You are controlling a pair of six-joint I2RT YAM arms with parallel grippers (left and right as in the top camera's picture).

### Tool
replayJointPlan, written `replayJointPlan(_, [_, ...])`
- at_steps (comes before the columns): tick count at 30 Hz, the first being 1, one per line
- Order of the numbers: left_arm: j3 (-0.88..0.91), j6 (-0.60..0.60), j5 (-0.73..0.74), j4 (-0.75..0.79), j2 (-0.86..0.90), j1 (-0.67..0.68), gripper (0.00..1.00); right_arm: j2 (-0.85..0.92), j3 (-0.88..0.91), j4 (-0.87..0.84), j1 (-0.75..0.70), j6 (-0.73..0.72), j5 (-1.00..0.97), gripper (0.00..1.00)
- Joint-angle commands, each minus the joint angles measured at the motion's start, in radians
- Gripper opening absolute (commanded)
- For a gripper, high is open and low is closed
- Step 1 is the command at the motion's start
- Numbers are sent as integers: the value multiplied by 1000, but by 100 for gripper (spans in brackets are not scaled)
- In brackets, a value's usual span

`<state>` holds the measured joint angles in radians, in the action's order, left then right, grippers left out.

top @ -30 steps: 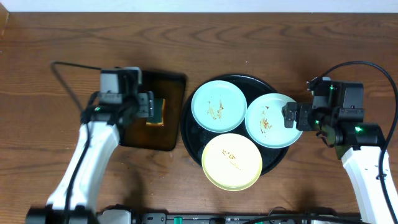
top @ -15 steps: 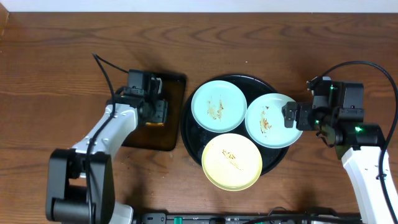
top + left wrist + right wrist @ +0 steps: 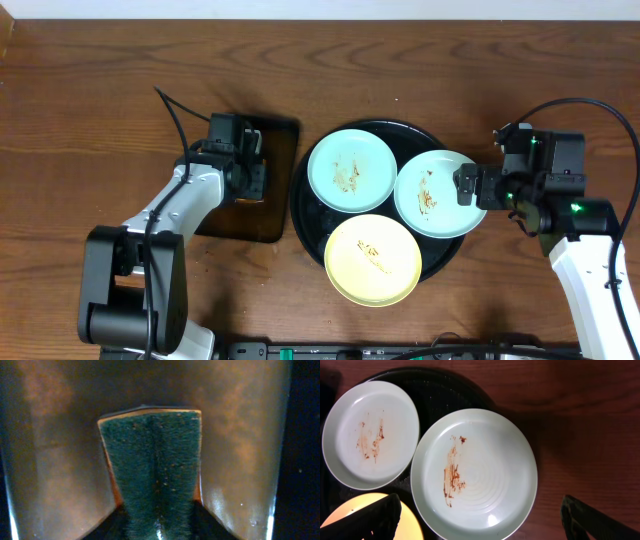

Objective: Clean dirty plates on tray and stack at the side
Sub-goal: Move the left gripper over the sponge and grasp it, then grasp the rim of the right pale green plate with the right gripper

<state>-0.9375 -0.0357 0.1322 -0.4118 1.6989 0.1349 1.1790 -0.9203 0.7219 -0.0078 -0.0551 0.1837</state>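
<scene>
1. Three plates lie on the black tray (image 3: 303, 215), as they did a second ago: the light blue plate (image 3: 350, 171) at its far left, the white plate (image 3: 434, 193) at its right, and the pale yellow plate (image 3: 373, 259) at its near side, overhanging the rim. None of them has shifted.
2. All three carry brownish smears. In the right wrist view, the streak on the white plate runs down its left half.
3. The left gripper (image 3: 250, 175) has changed most. A second ago it hung over the brown rectangular tray (image 3: 225, 225) to the left of the black tray, with the sponge (image 3: 155, 465) visible beyond its tips. Now the arm has swung in and the gripper covers that spot.
4. In the left wrist view, the sponge's green scouring face is creased down the middle and narrows where the dark fingers (image 3: 112, 522) squeeze it from both sides. The jaws are pinching the sponge above the brown tray's floor.
5. The right gripper (image 3: 468, 187) has not moved. It hangs over the right rim of the black tray, above the white plate's outer edge, with its fingers spread wide and holding nothing.
</scene>
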Motion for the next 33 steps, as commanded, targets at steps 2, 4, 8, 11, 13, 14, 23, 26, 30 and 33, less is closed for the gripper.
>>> replayJointPlan(2, [-13, -5, 6, -1, 14, 2, 22, -6, -19, 4, 8, 16, -1, 99])
replayJointPlan(4, [-13, -5, 6, -1, 14, 2, 8, -6, -19, 12, 8, 15, -31, 99])
replayJointPlan(8, [-13, -4, 6, -2, 14, 2, 7, -6, -19, 32, 8, -11, -134, 99])
replayJointPlan(11, [-13, 14, 6, -2, 3, 2, 8, -5, -19, 40, 3, -42, -214, 99])
replayJointPlan(13, [-13, 42, 6, -2, -24, 2, 8, -1, -19, 37, -9, -45, -213, 99])
replayJointPlan(14, [-13, 53, 6, -1, -45, 2, 7, 3, -19, 37, -17, -45, -208, 99])
replayJointPlan(23, [-13, 99, 6, -29, -225, 2, 7, 93, -19, 14, -66, 5, -104, 83])
replayJointPlan(26, [-13, 102, 6, -61, -233, 1, 8, 145, -19, -13, -72, 5, -104, 73])
replayJointPlan(30, [-13, 101, 6, -85, -229, 1, 7, 222, -19, -59, -71, 5, -104, 68])
replayJointPlan(33, [-13, 101, 6, -85, -229, 1, 7, 286, -19, -92, -71, 5, -104, 64])
